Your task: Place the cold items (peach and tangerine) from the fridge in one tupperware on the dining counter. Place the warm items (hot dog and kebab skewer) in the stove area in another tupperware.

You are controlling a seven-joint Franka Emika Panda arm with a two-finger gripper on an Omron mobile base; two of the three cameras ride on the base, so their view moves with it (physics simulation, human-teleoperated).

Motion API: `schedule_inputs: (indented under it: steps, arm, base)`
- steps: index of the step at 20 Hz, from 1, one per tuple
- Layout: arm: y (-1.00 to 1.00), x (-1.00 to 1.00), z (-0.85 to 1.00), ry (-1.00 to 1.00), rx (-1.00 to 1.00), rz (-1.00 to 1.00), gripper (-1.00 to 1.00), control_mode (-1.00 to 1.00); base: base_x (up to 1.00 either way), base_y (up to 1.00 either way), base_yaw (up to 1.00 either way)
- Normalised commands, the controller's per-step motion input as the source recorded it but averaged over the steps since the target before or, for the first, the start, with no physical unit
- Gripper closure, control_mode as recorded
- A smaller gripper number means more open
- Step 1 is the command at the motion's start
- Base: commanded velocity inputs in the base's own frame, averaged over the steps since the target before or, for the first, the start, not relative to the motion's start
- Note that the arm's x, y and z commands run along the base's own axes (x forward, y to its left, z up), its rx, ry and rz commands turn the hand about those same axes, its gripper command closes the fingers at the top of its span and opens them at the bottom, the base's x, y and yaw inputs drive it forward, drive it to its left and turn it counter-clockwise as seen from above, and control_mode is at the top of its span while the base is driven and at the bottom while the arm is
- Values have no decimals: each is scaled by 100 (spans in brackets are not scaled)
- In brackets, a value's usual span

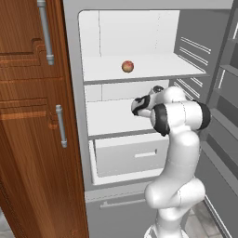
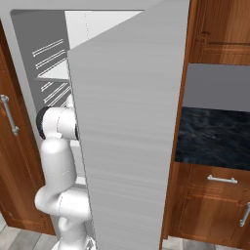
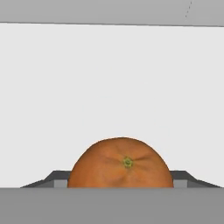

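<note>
Your pincer (image 3: 120, 184) has the tangerine (image 3: 120, 164) right between its two dark fingers (image 3: 57, 179), one on each side. You cannot tell if they squeeze it or just sit beside it. The peach (image 1: 128, 66) sits on the fridge shelf (image 1: 139, 69) above your pincer.

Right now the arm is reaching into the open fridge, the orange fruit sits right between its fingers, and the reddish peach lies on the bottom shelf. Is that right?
Nearly. The peach lies on the top shelf, above the arm, as the left base view shows. The rest holds: the arm reaches into the open fridge, and the hand view shows the tangerine between the end effector fingers.
</note>
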Motion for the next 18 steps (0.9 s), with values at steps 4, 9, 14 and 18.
schedule_inputs:
  steps: [4,9,14,18]
  arm:
    - [0,-63,-10,-10,0,0,100,-100]
    - [0,-76,3,-16,1,0,100,-100]
    - [5,-69,65,-5,0,-3,100,-100]
    - [1,-71,91,0,3,-1,100,-100]
  base:
    - [0,0,0]
    - [0,0,0]
    - [0,0,0]
    - [0,0,0]
